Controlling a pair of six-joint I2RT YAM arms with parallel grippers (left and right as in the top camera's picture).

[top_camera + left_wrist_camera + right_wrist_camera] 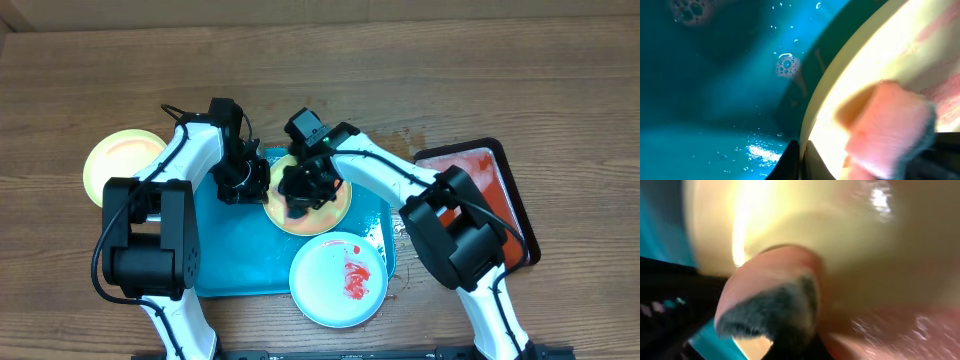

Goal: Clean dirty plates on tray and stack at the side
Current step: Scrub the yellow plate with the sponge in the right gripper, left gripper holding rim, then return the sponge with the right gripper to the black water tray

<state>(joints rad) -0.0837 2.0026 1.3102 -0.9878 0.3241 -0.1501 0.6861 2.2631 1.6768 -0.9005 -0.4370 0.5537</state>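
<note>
Right gripper (305, 190): jaws pressed together on a pink sponge (770, 300), its pink side down against the yellow plate (335, 208). It looks like a scrub stroke on the plate's face. Red smear shows at the lower edge of the right wrist view, so I'd say it isn't clean yet.

Left gripper (243, 180): jaws closed at that plate's left rim. The left wrist view shows a dark fingertip (792, 161) right at the edge, so it reads as a pinch on the rim. Likely purpose: keep the plate from sliding or spinning under the sponge.

The plate sits over the far-middle part of the tray (225, 250), face up. It's round, so it has no long axis. The shadow under the rim hints at a slight lift on the left side, but I can't confirm that. Suds and water lie on the tray floor beside it.

Tray's long axis runs left-right across the table (560, 80).

Blue-white plate (338, 280): at the tray's near right corner, overhanging the rim, red smear up, untouched.

Second yellow plate (122, 165): off the tray, on the table to its left, probably the stack spot.

Black tray (495, 190) with red liquid: far right, clear of the work.
</note>
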